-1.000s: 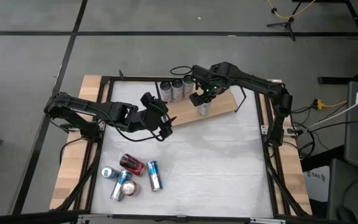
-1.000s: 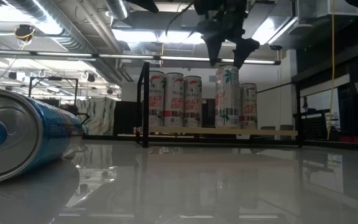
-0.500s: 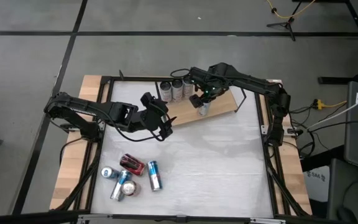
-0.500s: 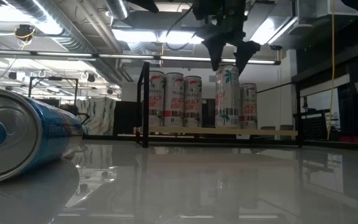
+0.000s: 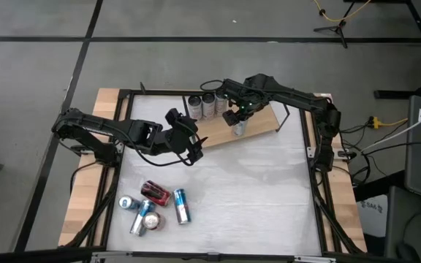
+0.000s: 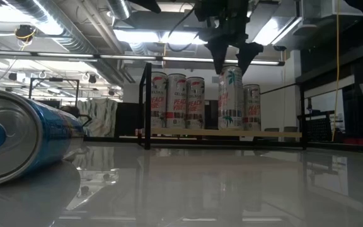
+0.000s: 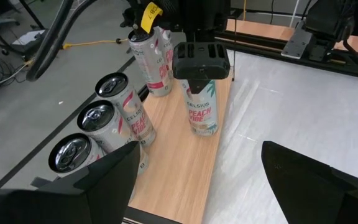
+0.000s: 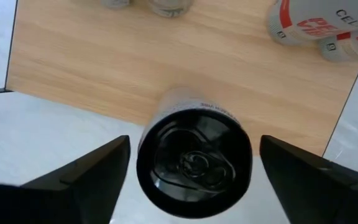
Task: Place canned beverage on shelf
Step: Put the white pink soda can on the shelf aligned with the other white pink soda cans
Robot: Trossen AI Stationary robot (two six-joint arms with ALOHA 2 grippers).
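Now can [image 6: 230, 98] upright on shelf [image 6: 225, 133]

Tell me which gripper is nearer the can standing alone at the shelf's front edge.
Right. The right gripper hangs open just above that can; the left gripper waits over the table, off the shelf.

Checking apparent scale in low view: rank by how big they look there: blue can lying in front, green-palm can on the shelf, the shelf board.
1. blue can: largest, only because it lies nearest the camera.
2. shelf: widest span, thin edge.
3. green-palm can, standing under the right hand.
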